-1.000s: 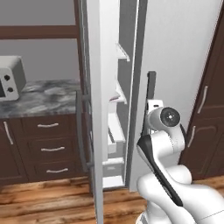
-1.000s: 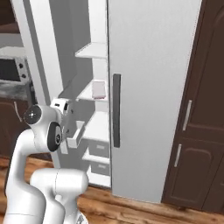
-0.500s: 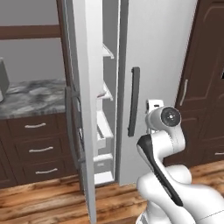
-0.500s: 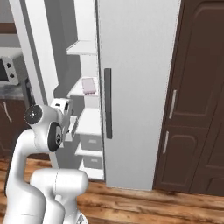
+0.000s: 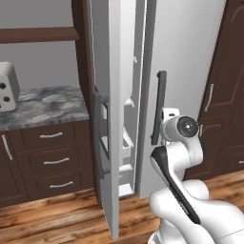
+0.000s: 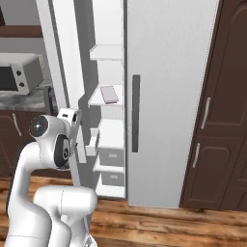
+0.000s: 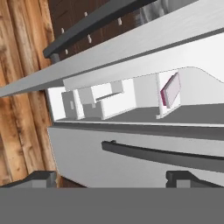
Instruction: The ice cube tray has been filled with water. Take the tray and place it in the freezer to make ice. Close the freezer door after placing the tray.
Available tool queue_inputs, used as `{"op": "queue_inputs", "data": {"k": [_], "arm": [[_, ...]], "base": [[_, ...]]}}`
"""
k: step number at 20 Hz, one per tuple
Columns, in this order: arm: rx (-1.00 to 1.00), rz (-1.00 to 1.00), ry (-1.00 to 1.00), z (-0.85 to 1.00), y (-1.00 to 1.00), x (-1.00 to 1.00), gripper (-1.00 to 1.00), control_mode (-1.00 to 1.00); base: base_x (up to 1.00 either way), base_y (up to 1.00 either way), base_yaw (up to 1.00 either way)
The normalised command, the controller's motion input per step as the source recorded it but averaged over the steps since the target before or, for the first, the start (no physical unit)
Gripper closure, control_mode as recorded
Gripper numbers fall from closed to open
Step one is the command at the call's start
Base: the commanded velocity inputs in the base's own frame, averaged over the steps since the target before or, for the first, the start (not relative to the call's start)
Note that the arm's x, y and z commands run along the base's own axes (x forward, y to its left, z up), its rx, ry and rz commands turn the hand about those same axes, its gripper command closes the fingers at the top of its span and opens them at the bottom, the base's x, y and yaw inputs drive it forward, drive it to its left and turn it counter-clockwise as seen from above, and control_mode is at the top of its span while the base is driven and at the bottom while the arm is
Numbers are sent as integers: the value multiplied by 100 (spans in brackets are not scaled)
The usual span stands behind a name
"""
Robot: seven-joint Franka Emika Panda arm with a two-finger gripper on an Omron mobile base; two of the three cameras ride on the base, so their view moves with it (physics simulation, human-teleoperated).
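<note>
The pale pinkish ice cube tray point(image 6: 108, 94) point(image 7: 170, 89) lies flat on a white shelf inside the freezer point(image 6: 110, 140). The light grey freezer door point(image 5: 110, 119) point(image 6: 62, 72) stands open, its edge toward me and its dark bar handle point(image 5: 98, 138) on the outer face. In the hand view my gripper point(image 7: 113, 180) is open and holds nothing. It sits outside the freezer, well short of the tray, and looks in between the freezer door point(image 7: 113, 48) and the plain right fridge door point(image 7: 131, 166).
The right fridge door point(image 6: 169, 96) is shut, its dark handle point(image 6: 136, 113) near the freezer opening. Dark brown cabinets point(image 6: 217, 120) stand to the right. A grey marble counter point(image 5: 43, 107) with drawers and a small appliance point(image 5: 7, 86) lies left of the door. The floor is wood.
Both base views have swung sideways and back, so the base has moved. The tray rests on the same shelf, the freezer door stays open, and the arm holds its pose.
</note>
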Motion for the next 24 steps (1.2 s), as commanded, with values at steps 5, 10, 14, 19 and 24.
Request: {"op": "queue_inputs", "data": {"k": [5, 10, 14, 19, 24], "arm": [[0, -1, 0, 0, -7, 0, -100, -100], [0, 0, 0, 0, -9, 0, -100, -100], [0, 0, 0, 0, -1, 0, -100, -100], [0, 0, -1, -2, 2, -2, -100, -100], [-5, 0, -8, -9, 44, -13, -100, -100]], "base": [[0, 3, -1], [0, 0, 0], [0, 0, 0], [0, 0, 0], [0, 0, 0]]}}
